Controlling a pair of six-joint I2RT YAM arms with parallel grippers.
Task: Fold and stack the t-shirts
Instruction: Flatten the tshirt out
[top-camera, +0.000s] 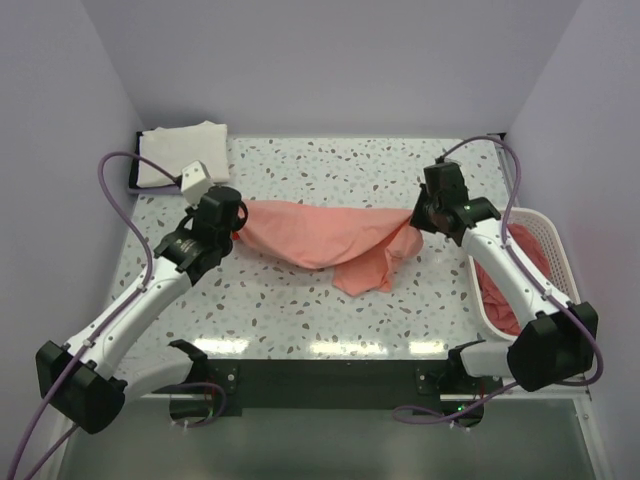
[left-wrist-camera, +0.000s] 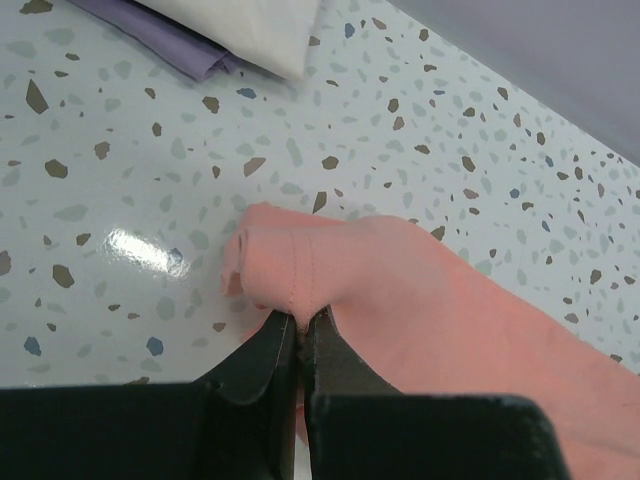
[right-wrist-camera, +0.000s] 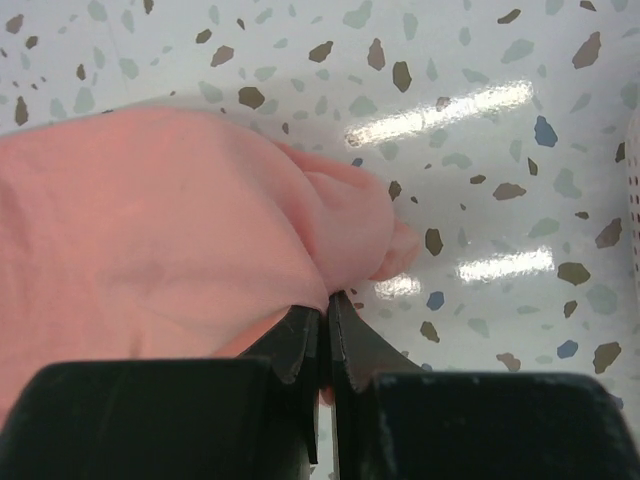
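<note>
Sagging soft salmon t-shirt (top-camera: 310, 232), left gripper (left-wrist-camera: 300, 325) and right gripper (right-wrist-camera: 325, 305) each clenched on bunched fabric, speckled terrazzo table (top-camera: 290, 305)

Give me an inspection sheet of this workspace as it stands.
Surface: speckled table, glare patches near the front edge.
Job's things: salmon-pink t-shirt stretched between both claws, middle drooping; cream-white t-shirt folded at the far left corner; darker pink-red shirts in the white lattice basket.
Clutter: white lattice basket at the right edge.
Claws: left claw shut on the salmon-pink t-shirt; right claw likewise.
Cables: purple cables loop off both arms, clear of the cloth.
Surroundings: plain lavender walls on three sides.
</note>
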